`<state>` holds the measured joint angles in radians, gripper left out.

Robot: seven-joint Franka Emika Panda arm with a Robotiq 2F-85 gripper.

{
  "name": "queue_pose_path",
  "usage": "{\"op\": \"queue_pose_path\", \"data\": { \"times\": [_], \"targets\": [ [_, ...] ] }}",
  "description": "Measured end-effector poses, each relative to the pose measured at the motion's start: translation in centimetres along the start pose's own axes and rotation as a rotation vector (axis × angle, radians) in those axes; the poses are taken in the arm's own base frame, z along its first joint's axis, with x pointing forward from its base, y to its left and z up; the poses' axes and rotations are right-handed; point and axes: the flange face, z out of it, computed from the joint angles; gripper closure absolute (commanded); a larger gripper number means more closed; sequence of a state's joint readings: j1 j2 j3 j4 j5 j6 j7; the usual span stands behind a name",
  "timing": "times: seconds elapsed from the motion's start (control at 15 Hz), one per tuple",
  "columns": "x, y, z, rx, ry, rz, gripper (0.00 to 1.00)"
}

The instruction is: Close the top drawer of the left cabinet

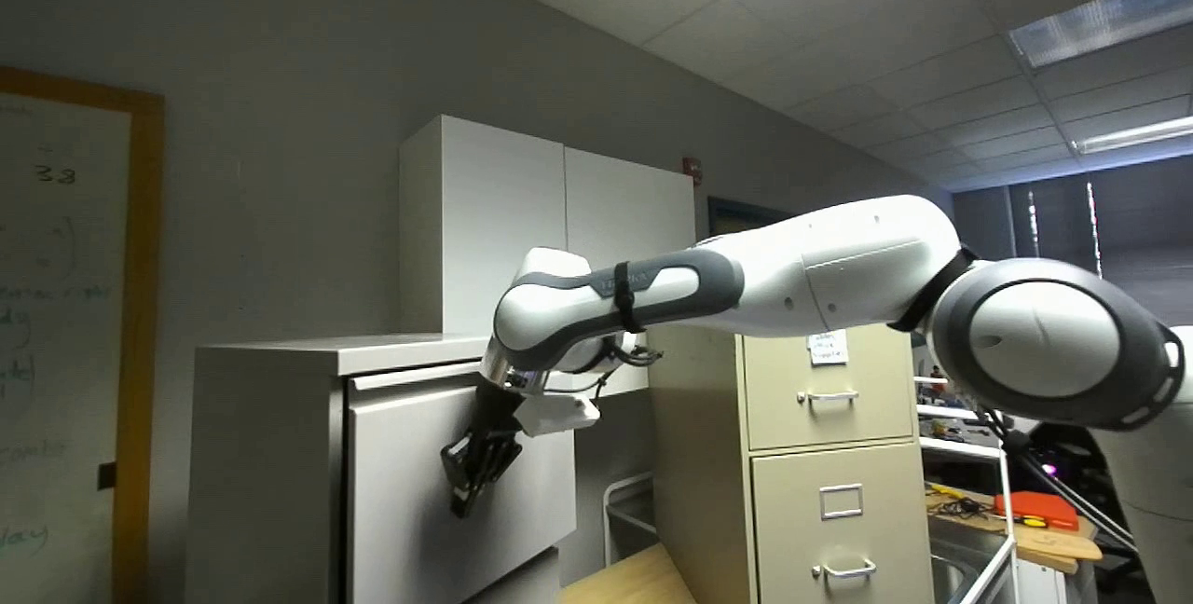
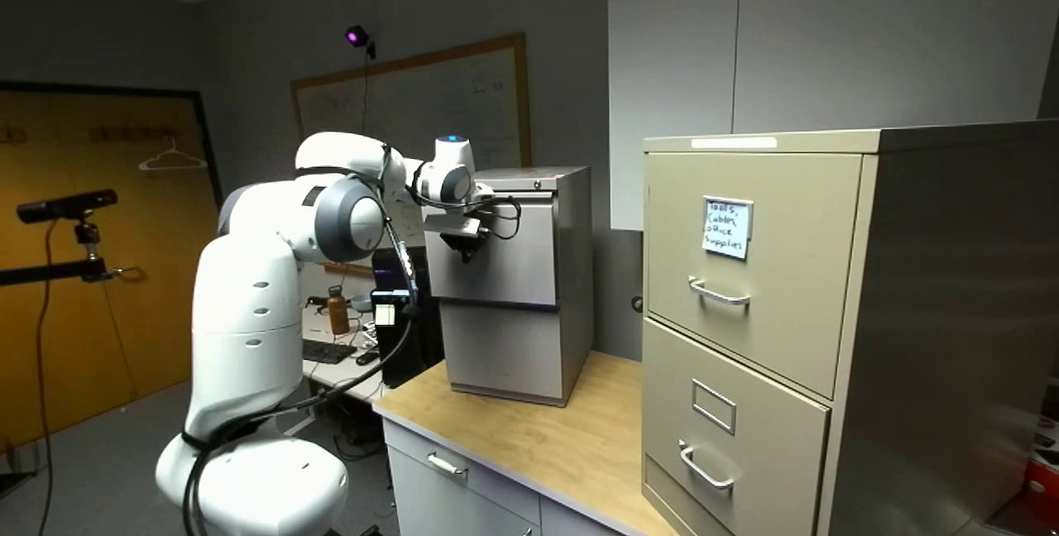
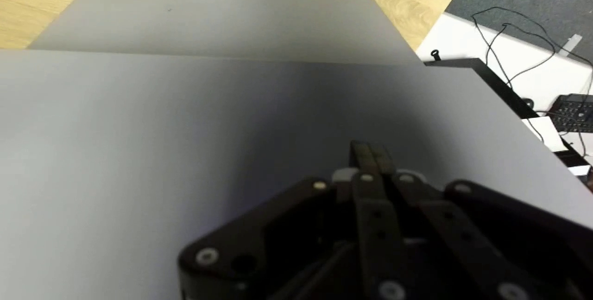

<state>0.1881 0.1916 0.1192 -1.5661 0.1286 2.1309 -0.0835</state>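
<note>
The left cabinet is white metal with two drawers; in an exterior view it also shows on a wooden counter. Its top drawer has a flat white front, also seen in an exterior view and in the wrist view. The front looks nearly flush with the cabinet; a thin dark gap shows beside it. Its interior is hidden. My gripper is shut and empty, pointing down at the drawer front. Its fingertips are at or very near the front; contact is unclear.
The lower drawer is under the top drawer, set slightly back. A beige filing cabinet stands to the side on the wooden counter. A white wall cupboard hangs behind. A desk with a keyboard is beyond the cabinet.
</note>
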Motion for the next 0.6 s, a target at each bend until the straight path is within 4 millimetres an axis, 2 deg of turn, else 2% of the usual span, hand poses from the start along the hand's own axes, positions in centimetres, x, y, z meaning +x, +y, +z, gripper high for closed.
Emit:
{"op": "queue_pose_path", "data": {
  "times": [0.13,0.33,0.6],
  "targets": [
    [1.5,-0.1,1.2,-0.005,-0.009,0.003,1.0],
    [3.1,-0.3,1.7,-0.011,-0.013,-0.003,1.0],
    [3.8,-0.8,0.5,-0.02,-0.01,0.009,1.0]
  ]
}}
